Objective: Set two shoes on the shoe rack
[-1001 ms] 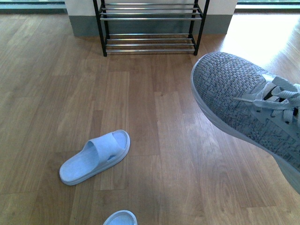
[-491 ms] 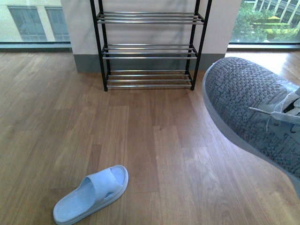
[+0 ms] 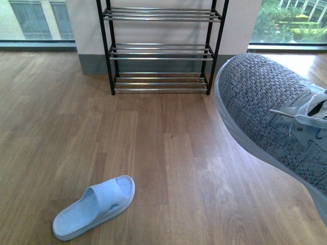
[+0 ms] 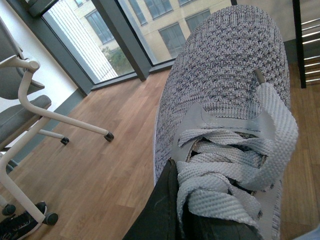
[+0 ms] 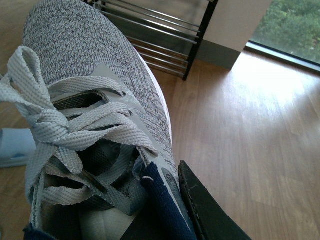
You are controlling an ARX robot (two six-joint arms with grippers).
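Where wood floor (image 3: 168,153) meets wall (image 3: 84,30) btwn windows (image 3: 36,20) stands shoe rack (image 3: 159,51). Right gripper (image 5: 170,210) pinches grey sneaker (image 3: 271,117) aloft, short of rack, to its right; left gripper (image 4: 185,220) pinches other sneaker (image 4: 225,100). Blue slipper (image 3: 94,206) lies on floor.

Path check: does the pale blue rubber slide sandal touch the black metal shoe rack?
No, the pale blue slide sandal lies on the wood floor, apart from the black-framed rack.

Front faces rack (image 3: 159,52), wrists close over shoes (image 4: 225,60)
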